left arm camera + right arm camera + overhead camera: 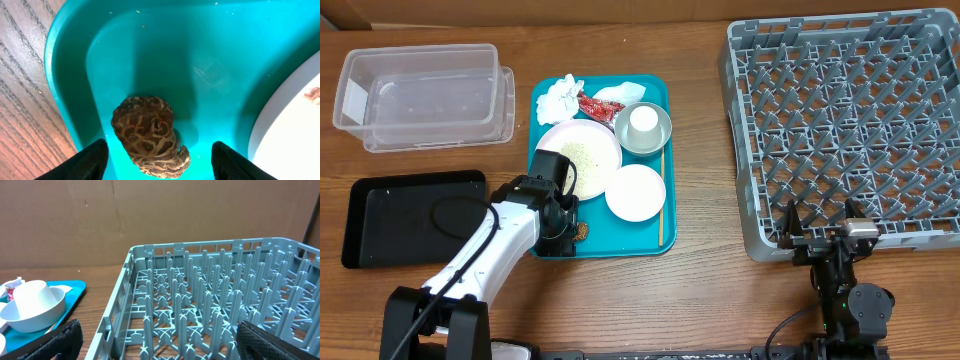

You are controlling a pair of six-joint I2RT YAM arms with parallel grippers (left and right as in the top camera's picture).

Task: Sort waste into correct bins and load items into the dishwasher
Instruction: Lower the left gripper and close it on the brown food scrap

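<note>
The left gripper [159, 155] is hanging over the near left corner of the teal serving tray [150, 45]. Its jaws are standing apart on either side of one brown, knobbly food scrap [147, 132] and are gripping nothing. Just beyond, one large pale plate [606, 140] is carrying white rice-like grains [582, 152]. One white bowl [636, 192] and one thin wooden stick [661, 200] are lying beside it. Farther back, one white cup [643, 119] is sitting inside one silvery-grey bowl [660, 135], near one crumpled napkin [558, 97] and one red wrapper [598, 105]. To the left, one black tray [380, 215] and one clear tub [425, 95] are lying on the table. The right gripper [160, 345] is spreading its jaws wide, empty, before the single grey dish rack [850, 120].
</note>
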